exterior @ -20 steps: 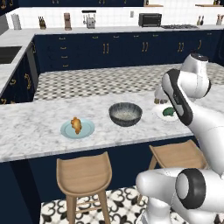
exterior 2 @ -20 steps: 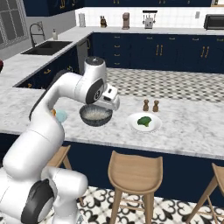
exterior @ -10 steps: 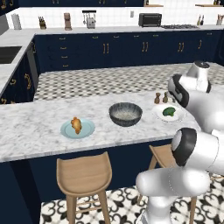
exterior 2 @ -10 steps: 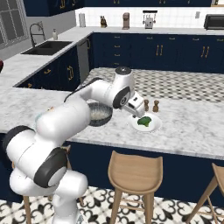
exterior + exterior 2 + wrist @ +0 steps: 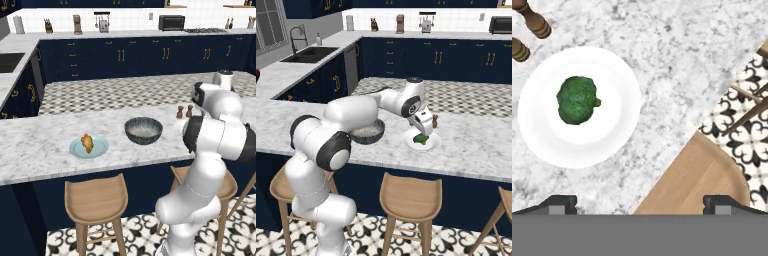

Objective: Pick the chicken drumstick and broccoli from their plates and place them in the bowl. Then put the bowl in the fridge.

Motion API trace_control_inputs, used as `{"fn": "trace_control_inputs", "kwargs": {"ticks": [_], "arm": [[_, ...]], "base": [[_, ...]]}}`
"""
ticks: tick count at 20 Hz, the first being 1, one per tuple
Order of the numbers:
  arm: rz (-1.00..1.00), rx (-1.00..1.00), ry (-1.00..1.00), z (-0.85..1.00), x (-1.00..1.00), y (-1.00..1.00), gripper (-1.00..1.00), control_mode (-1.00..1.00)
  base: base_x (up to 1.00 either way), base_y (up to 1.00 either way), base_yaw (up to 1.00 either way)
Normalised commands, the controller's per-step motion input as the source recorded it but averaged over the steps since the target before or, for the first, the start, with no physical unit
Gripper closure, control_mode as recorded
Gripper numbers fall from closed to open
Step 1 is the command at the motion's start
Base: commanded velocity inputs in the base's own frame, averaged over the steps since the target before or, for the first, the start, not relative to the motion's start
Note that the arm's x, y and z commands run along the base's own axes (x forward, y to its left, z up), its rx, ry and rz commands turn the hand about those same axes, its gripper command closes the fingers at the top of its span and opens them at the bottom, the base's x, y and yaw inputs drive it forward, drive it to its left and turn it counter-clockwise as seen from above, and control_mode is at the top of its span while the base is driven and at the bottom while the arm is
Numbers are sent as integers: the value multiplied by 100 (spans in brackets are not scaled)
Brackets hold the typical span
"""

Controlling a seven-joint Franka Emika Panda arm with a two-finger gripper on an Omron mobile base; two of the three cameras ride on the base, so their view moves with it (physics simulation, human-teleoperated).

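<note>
Here, the marble counter (image 5: 40, 145) ran across the middle of the left base frame, with navy cabinets (image 5: 120, 60) along the back wall in the upper part. The white arm (image 5: 215, 145) rose at the right of that frame; in the right base frame it arched from lower left toward centre.

The bowl (image 5: 143, 130), dark and speckled, sat just right of centre in the left base frame. In the right base frame it (image 5: 367, 132) lay left of centre, partly hidden behind the arm.

The pale blue plate (image 5: 88, 147) sat left of the bowl, near it but apart, in the left base frame. The chicken drumstick (image 5: 88, 143) lay on it.

The white plate (image 5: 579, 107) took the upper left of the hand frame, the broccoli (image 5: 577, 99) lying on it left of its middle. In the right base frame plate (image 5: 422, 142) and floret (image 5: 420, 139) sat right of centre.

The gripper (image 5: 423, 131) hung just above the floret in the right base frame. Its fingers (image 5: 559, 204) stood spread wide at the bottom of the hand frame, released, grasping nothing.

Two small brown shakers (image 5: 527, 32) stood at the upper left corner of the hand frame, just beside the white plate. A wooden stool seat (image 5: 692, 180) showed lower right.
</note>
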Motion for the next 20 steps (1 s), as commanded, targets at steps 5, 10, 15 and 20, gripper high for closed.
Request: {"fn": "trace_control_inputs", "kwargs": {"ticks": [5, 10, 15, 20], "arm": [[-9, 2, 0, -55, 33, -6, -100, -100], [-2, 8, 0, -45, 24, 0, -100, -100], [0, 5, 0, -41, 32, 1, -100, -100], [0, 2, 0, -22, 52, 2, -100, -100]], "base": [[0, 0, 0], [0, 0, 0], [0, 0, 0], [0, 0, 0]]}}
